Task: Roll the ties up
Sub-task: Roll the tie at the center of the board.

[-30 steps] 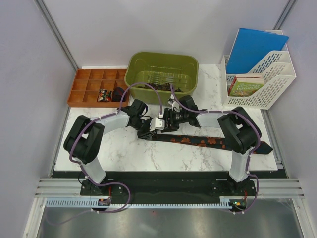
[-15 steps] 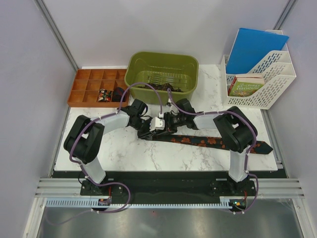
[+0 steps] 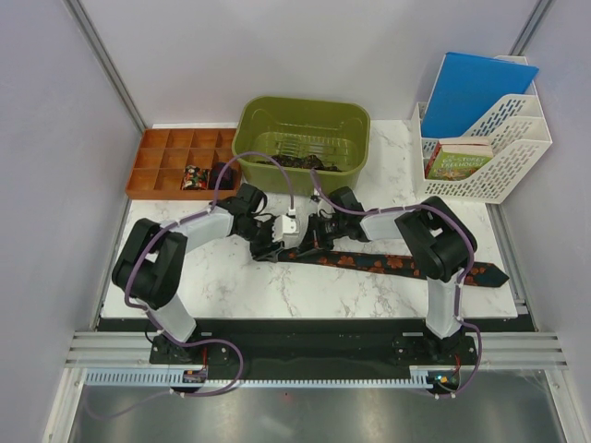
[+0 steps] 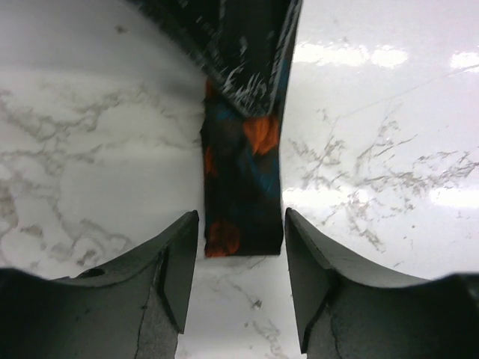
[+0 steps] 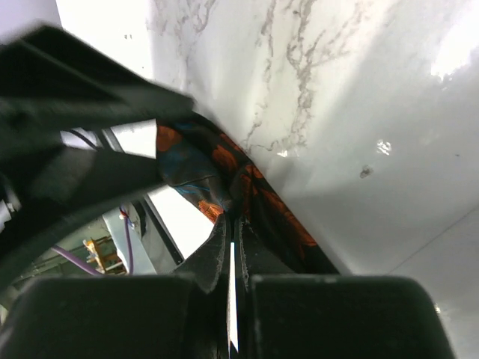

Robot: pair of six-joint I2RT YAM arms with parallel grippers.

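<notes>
A dark tie (image 3: pixel 388 262) with orange flowers lies flat across the marble table, its wide end at the right. Its narrow end (image 4: pixel 241 187) reaches between the fingertips of my left gripper (image 4: pixel 241 218), which is open and straddles it without pinching. My left gripper (image 3: pixel 271 243) and right gripper (image 3: pixel 307 242) sit close together at that narrow end. In the right wrist view my right gripper (image 5: pixel 233 222) is shut, its tips pinched on a raised fold of the tie (image 5: pixel 224 168).
A green bin (image 3: pixel 300 122) holding more ties stands behind the grippers. An orange compartment tray (image 3: pixel 166 152) with rolled ties (image 3: pixel 196 175) is at the back left. A white file rack (image 3: pixel 494 152) with a blue folder and a book stands at the back right.
My left gripper has opened around the tie's narrow end. My right gripper has closed on the tie and moved slightly down.
</notes>
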